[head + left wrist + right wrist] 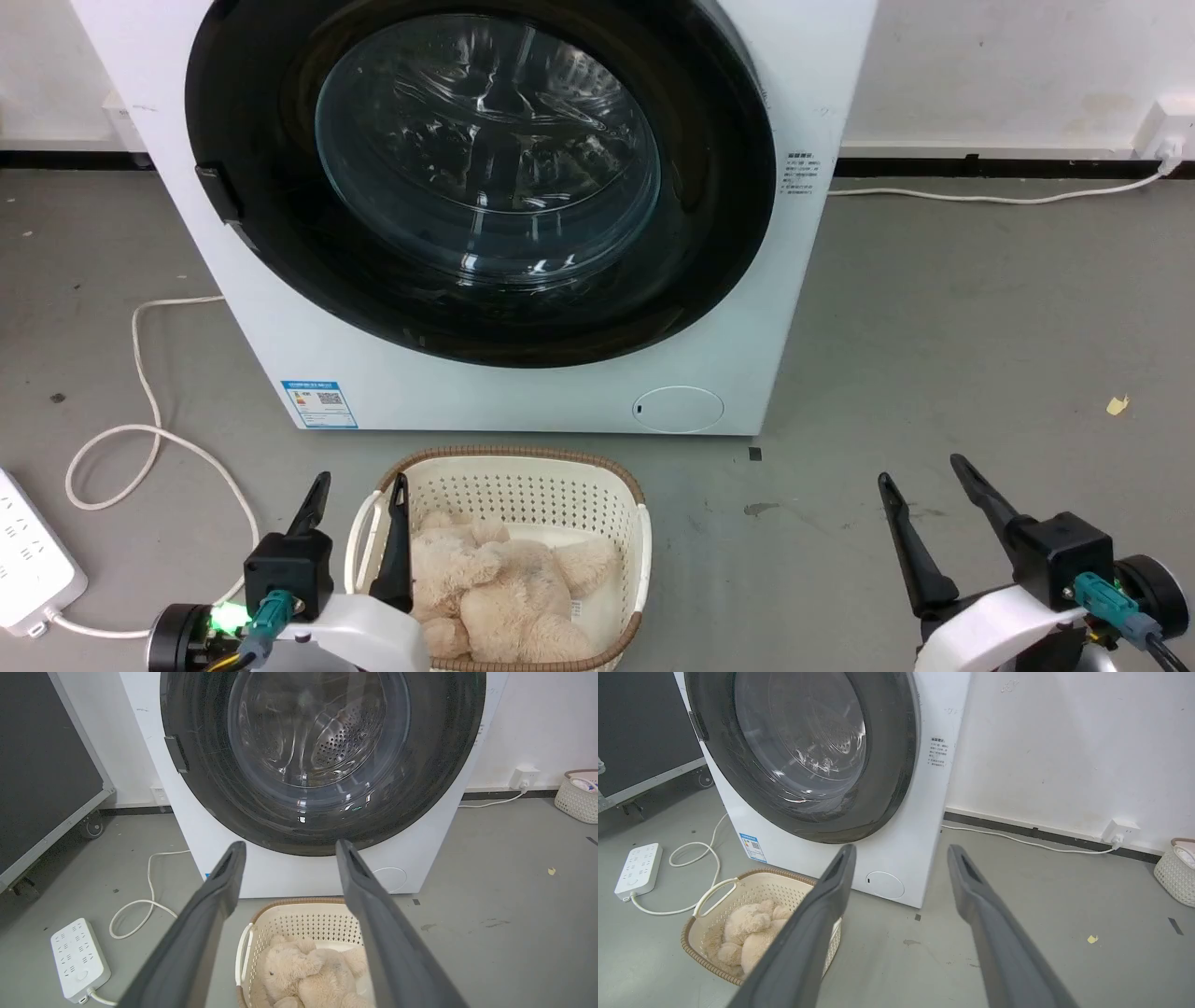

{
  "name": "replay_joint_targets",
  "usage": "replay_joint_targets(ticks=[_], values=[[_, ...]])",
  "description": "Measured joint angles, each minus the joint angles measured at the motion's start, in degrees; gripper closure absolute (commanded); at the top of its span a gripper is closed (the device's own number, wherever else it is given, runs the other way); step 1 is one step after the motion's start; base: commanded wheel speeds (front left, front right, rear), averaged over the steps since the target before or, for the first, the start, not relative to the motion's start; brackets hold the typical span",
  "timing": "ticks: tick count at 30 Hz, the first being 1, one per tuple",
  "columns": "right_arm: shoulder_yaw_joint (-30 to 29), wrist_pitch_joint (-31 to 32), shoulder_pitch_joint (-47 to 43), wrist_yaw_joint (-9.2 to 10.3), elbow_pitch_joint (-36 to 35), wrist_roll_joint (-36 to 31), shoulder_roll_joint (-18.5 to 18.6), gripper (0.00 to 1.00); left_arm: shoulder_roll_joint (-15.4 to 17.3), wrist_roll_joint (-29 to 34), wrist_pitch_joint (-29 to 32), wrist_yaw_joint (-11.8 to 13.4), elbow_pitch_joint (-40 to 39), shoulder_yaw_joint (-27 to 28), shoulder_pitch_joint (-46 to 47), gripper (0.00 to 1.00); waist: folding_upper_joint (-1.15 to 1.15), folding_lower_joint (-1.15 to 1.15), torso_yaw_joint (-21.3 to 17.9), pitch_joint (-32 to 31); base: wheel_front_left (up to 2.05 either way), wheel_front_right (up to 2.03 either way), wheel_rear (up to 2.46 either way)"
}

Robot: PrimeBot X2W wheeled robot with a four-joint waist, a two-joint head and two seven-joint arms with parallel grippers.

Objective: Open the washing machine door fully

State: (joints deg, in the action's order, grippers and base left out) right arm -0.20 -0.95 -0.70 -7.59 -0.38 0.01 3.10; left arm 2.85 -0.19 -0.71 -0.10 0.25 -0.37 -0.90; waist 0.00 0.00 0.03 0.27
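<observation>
The washing machine door [709, 233] is shut, its glossy black ring lying flat against the front of the white washing machine [299, 317]. In the head view it sits at 12 o'clock and spans nearly the whole width of the machine. The bulging glass bowl [485, 149] sits at its centre, and the left wrist view shows the holed steel drum [341, 742] through it. A small dark tab [210, 187] sits at 9 o'clock on the ring; it looks like the handle, though the view is too poor to be sure.

The left gripper [362, 481] is at 7 o'clock in the head view. Its two dark fingers are spread apart, point up toward the machine and hold nothing. The right gripper [920, 469] is at 5 o'clock, likewise spread wide and empty over bare floor [980, 327]. Both are well apart from the door.

A cream basket [523, 457] stands on the floor at 6 o'clock, just in front of the machine, with a pale plush bear [504, 588] lying in it. The left gripper's inner finger crosses in front of the basket's left side. A white power strip [33, 560] lies at 8 o'clock, and its cable [140, 373] loops along the floor toward the machine.
</observation>
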Motion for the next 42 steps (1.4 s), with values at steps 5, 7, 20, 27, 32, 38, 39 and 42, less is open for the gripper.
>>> replay_joint_targets(ticks=[5, 7, 20, 27, 32, 38, 39, 42], values=[[-0.1, -0.6, 0.0, 0.00, -0.3, 0.0, 0.0, 0.00, 0.0, 0.0, -0.7, 0.0, 0.0, -0.4, 0.0, 0.00, 0.00, 0.00, 0.2, 0.4, 0.00, 0.00, 0.00], [-0.2, -0.8, 0.0, 0.00, -0.4, 0.0, 0.0, 0.00, 0.0, 0.0, -0.9, 0.0, 0.0, -0.5, 0.0, 0.00, 0.00, 0.00, 0.3, 0.7, 0.00, 0.00, 0.00], [-0.5, -2.4, 0.0, 0.00, -1.8, -0.1, 0.1, 0.00, 0.0, -0.5, -2.5, 0.8, -0.9, -1.4, 0.1, 0.00, 0.00, 0.01, 1.3, 3.6, 0.00, 0.00, 0.00], [-0.4, -3.2, 0.5, 0.00, -2.3, 0.0, 0.9, 1.00, 0.0, -0.6, -3.4, 1.0, -1.6, -2.2, 1.2, 0.00, 0.00, 0.01, 2.1, 5.4, 0.00, 0.00, 0.00], [-0.5, -3.5, 2.6, 0.00, -2.4, 0.9, 2.4, 1.00, 0.0, -0.9, -3.9, 1.4, -2.0, -2.6, 1.6, 0.00, 0.00, 0.01, 2.8, 6.6, 0.00, 0.00, 0.00], [-1.3, -2.9, 6.2, 0.00, -2.7, 4.6, 4.6, 1.00, 0.0, -1.5, -4.5, 1.7, -2.4, -3.2, 2.3, 0.00, 0.00, 0.00, 3.8, 8.0, 0.00, 0.00, 0.00], [-1.4, -2.5, 6.9, 0.00, -2.9, 5.4, 5.0, 1.00, 0.0, -1.6, -4.7, 1.8, -2.5, -3.3, 2.4, 0.00, 0.00, 0.00, 4.0, 8.3, 0.00, 0.00, 0.00], [-2.2, -1.0, 9.3, 0.00, -3.5, 8.2, 6.1, 1.00, 0.0, -2.0, -5.0, 2.2, -2.8, -3.8, 3.0, 0.00, 0.00, 0.01, 4.7, 9.3, 0.00, 0.00, 0.00]])
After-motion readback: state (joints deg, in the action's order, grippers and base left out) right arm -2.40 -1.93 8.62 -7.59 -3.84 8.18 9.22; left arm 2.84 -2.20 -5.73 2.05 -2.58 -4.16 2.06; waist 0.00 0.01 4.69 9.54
